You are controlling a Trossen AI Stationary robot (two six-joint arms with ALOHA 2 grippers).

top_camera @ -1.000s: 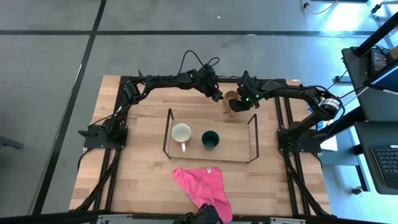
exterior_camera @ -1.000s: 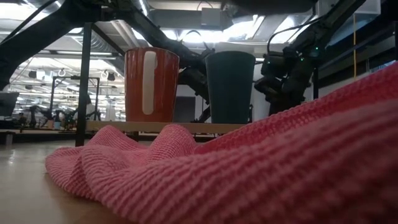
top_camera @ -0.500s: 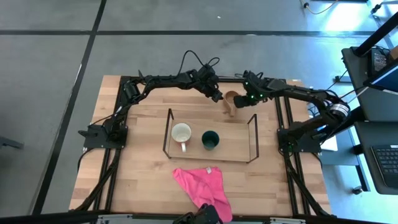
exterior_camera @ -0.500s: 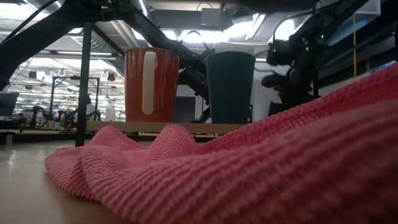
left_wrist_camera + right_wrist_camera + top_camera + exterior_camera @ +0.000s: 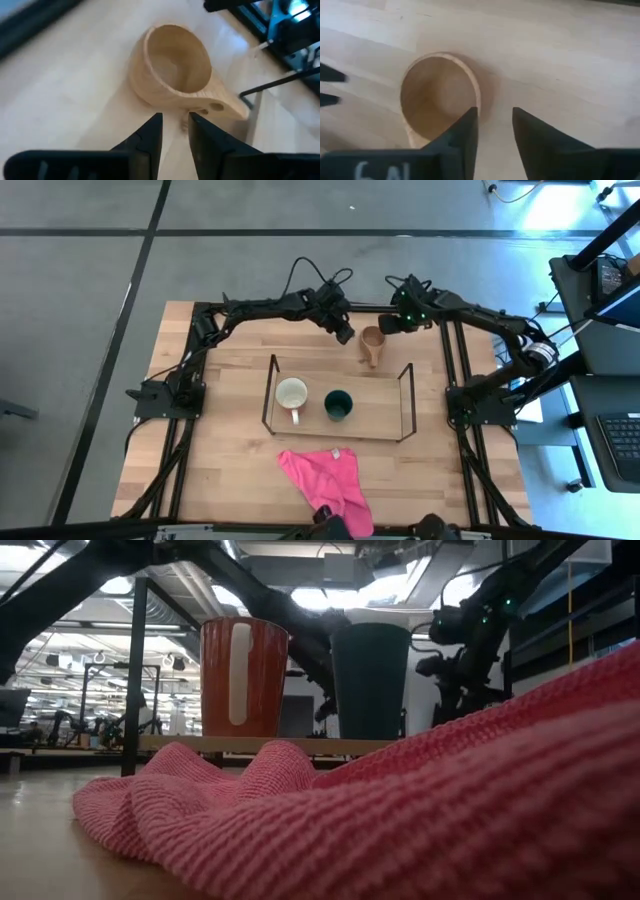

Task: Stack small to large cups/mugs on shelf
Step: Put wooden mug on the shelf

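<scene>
On the table point(image 5: 230, 430) the shelf point(image 5: 338, 397) holds the reddish mug point(image 5: 292, 394) and green cup point(image 5: 338, 404). The wooden cup point(image 5: 372, 341) stands just behind it, apart from both tools: left tool point(image 5: 346, 335) and right tool point(image 5: 386, 326) each hover with fingers slightly spread, gripping nothing.

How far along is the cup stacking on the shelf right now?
Done: the reddish mug and dark green cup stand side by side on the shelf, not nested. In hand: nothing. The wooden cup sits on the table behind the shelf, with the left gripper and right gripper beside it, neither holding it. Left: move the wooden cup to the shelf and stack the cups by size.
</scene>
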